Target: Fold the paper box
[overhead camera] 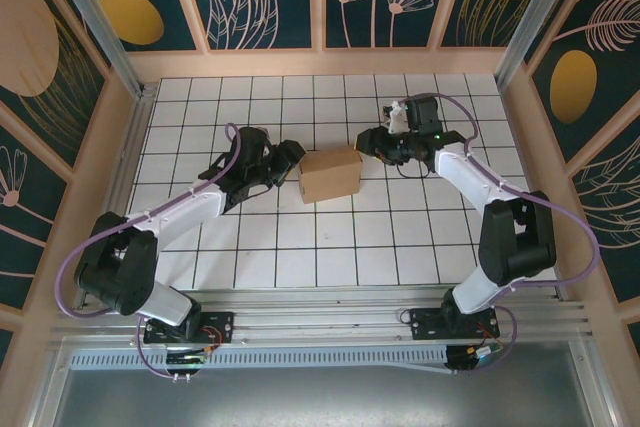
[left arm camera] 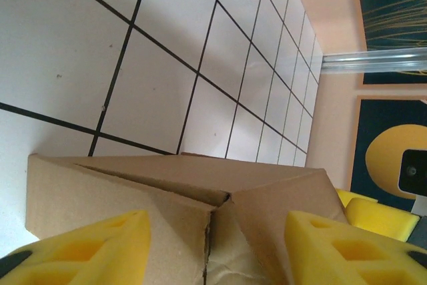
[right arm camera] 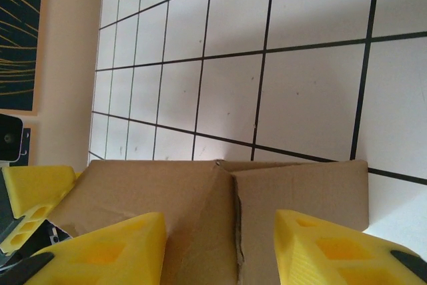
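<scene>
Paper box (overhead camera: 330, 174) is laid lengthwise between left end effector (overhead camera: 290, 157) and right end effector (overhead camera: 368, 144), both spread; end seams (left arm camera: 212, 231) are shown by the wrist views.

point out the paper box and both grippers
paper box (overhead camera: 330, 175), top view, middle of the cardboard
left gripper (overhead camera: 291, 155), top view, between its fingertips, left of the box
right gripper (overhead camera: 368, 143), top view, between its fingertips, right of the box
</scene>
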### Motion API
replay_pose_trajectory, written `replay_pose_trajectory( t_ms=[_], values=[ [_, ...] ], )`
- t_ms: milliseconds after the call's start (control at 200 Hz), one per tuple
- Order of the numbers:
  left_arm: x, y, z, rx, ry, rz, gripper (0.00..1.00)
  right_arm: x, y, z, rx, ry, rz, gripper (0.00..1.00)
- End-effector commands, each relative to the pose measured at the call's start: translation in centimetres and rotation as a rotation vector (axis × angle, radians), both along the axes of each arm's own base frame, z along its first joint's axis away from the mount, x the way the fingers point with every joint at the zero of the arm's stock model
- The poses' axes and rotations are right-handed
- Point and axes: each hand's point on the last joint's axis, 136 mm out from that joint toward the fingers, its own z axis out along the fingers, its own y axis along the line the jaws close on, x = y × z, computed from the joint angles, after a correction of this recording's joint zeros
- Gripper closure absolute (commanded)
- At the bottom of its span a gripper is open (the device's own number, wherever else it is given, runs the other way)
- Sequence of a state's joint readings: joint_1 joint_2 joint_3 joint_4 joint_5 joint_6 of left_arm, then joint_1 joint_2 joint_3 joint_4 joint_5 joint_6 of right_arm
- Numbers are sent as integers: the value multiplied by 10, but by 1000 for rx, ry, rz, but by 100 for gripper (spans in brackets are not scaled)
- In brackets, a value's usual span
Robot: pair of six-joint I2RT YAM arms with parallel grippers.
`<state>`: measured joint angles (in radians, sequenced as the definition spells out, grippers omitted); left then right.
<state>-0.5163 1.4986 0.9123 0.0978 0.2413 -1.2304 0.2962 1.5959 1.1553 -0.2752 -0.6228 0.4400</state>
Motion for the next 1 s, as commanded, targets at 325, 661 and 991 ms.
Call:
replay_pose_trajectory(
  t_ms=[325, 661, 991],
  values=[
    [-24, 11, -65, 127, 139, -53, 66, -28, -12, -61, -224, 29, -27, 54],
    [-49, 21, -107, 159, 243, -67, 82, -43, -8, -54, -146, 6, -36, 67],
    [-91, 1, -88, 171, 220, -193, 73, -105, 0, -56, -69, 82, -14, 68]
  ],
)
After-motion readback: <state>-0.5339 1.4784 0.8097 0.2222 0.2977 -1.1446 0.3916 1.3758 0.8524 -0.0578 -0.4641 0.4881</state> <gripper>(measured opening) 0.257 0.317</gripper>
